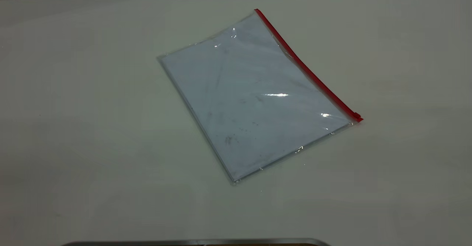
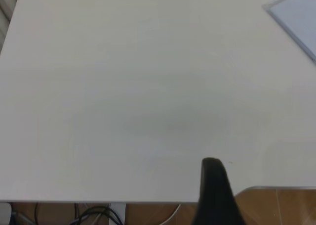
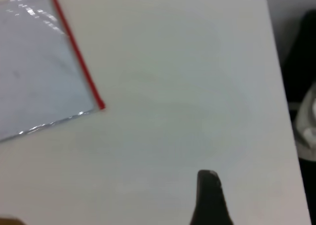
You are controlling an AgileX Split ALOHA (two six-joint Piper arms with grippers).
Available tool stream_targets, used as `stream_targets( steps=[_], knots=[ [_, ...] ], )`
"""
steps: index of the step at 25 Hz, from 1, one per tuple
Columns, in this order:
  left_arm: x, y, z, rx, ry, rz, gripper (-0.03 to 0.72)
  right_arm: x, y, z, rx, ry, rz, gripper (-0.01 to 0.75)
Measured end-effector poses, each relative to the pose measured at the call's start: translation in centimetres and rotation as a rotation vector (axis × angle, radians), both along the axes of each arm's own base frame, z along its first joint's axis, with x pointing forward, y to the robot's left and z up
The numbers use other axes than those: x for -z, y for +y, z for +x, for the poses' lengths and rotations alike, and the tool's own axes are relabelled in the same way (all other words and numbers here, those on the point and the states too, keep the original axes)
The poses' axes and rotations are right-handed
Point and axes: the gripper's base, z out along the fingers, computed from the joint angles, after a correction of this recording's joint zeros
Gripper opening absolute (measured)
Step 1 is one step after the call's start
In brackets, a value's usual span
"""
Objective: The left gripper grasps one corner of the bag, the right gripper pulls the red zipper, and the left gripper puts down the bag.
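The bag (image 1: 254, 98) lies flat on the white table, turned at an angle, with a smudged white sheet showing through it. The red zipper (image 1: 306, 67) runs along its right edge, and the small slider tab (image 1: 357, 116) sits at the near right corner. Neither gripper shows in the exterior view. In the left wrist view a black part of the left gripper (image 2: 213, 185) hangs over the table's edge, far from a bag corner (image 2: 296, 17). In the right wrist view a black part of the right gripper (image 3: 210, 195) stands over bare table, apart from the bag (image 3: 39, 67) and its red zipper (image 3: 74, 52).
A dark metal edge (image 1: 195, 242) runs along the table's near side. The left wrist view shows the table's edge with brown floor (image 2: 281, 207) and cables (image 2: 94, 214) beyond it. The right wrist view shows dark objects (image 3: 303, 62) past the table's edge.
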Motion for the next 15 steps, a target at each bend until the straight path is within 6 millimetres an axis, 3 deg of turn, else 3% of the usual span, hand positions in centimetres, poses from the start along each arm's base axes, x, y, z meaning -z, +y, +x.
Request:
stream_targets(
  steps=[15],
  knots=[
    [0.00,-0.01,0.00,0.000,0.000,-0.001,0.567,-0.01,-0.17,0.00,0.032,-0.001,0.015,0.561]
  ],
)
